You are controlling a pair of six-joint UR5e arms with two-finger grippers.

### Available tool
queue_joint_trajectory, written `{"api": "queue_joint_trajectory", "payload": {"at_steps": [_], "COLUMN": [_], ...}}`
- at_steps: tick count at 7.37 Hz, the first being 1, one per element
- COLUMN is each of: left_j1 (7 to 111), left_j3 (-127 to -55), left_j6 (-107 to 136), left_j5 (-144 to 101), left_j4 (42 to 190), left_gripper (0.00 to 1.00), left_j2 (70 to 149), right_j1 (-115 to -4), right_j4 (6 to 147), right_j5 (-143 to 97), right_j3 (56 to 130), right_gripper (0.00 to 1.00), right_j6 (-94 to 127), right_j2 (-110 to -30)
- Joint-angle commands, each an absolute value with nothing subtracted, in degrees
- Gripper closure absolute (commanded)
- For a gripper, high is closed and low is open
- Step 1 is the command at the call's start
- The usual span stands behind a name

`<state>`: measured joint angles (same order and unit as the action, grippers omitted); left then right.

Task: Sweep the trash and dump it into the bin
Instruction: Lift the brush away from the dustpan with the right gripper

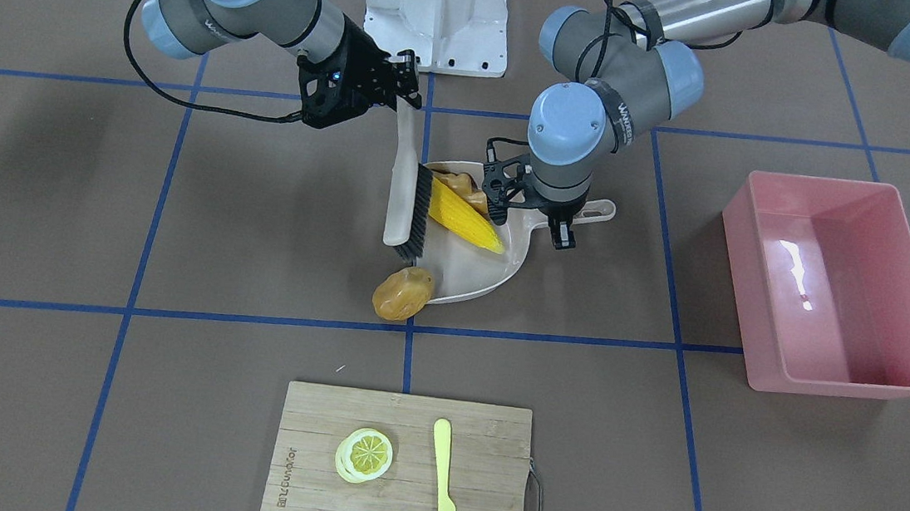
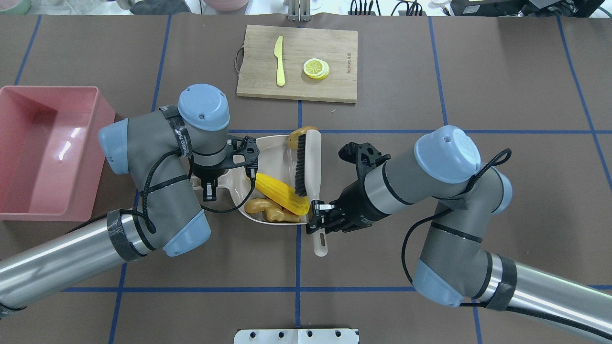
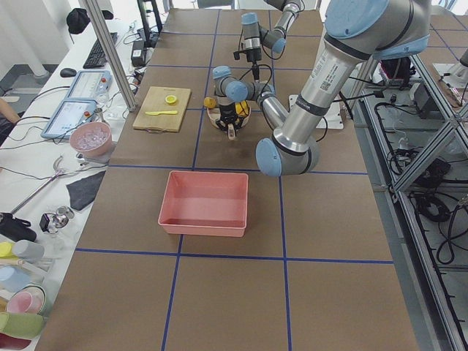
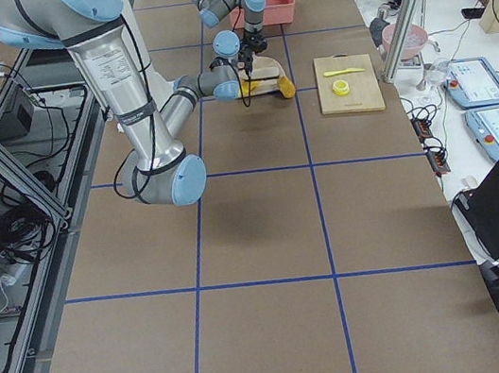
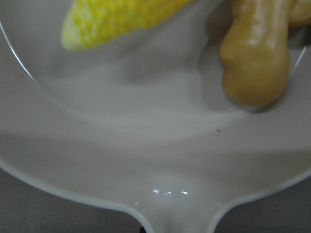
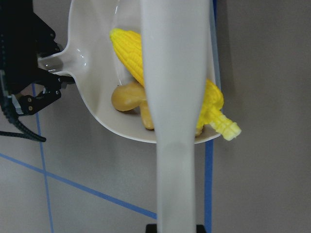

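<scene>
Overhead exterior: corn point(image 2: 282, 193) beside right fingers point(image 2: 314, 220)

Bright, even light from above leaves only soft, faint shadows on the table point(image 1: 52, 192). A white glare streak lies on the glossy floor of the bin point(image 1: 858, 319). The left wrist view is dim and blurred, the corn point(image 5: 116, 19) and ginger point(image 5: 255, 58) out of focus.

Two high views face each other across the dustpan point(image 2: 273, 155). Two distant end views look along the table point(image 3: 219, 292). Both wrist cameras, one behind the brush point(image 6: 172, 97), sit close over the dustpan and share the corn point(image 6: 129, 48).
</scene>
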<state>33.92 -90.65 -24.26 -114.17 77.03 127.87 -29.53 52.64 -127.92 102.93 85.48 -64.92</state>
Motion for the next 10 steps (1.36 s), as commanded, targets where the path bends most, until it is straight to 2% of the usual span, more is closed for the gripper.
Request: {"api": "queue_joint_trajectory", "payload": {"at_steps": [1, 6, 10], "left_j1": [33.9, 34.4, 34.6], "left_j3": [-90.6, -91.1, -91.2], "left_j6": [-24.3, -24.9, -25.0], "left_j5": [-114.2, -114.2, -114.3], "left_j4": [77.1, 74.5, 69.4], "left_gripper": [1.0, 1.0, 1.0], "left_j2": [127.7, 127.6, 128.3], "right_j1": [-36.2, -43.6, -44.8], "right_j4": [53.9, 53.8, 54.1], "right_j5": [-135.0, -141.7, -143.3], "right_j3": [103.1, 94.0, 92.4], "right_gripper": [1.0, 1.0, 1.0], "right_j6": [83.9, 73.1, 73.1], "right_j2": [-67.3, -66.3, -64.3]}}
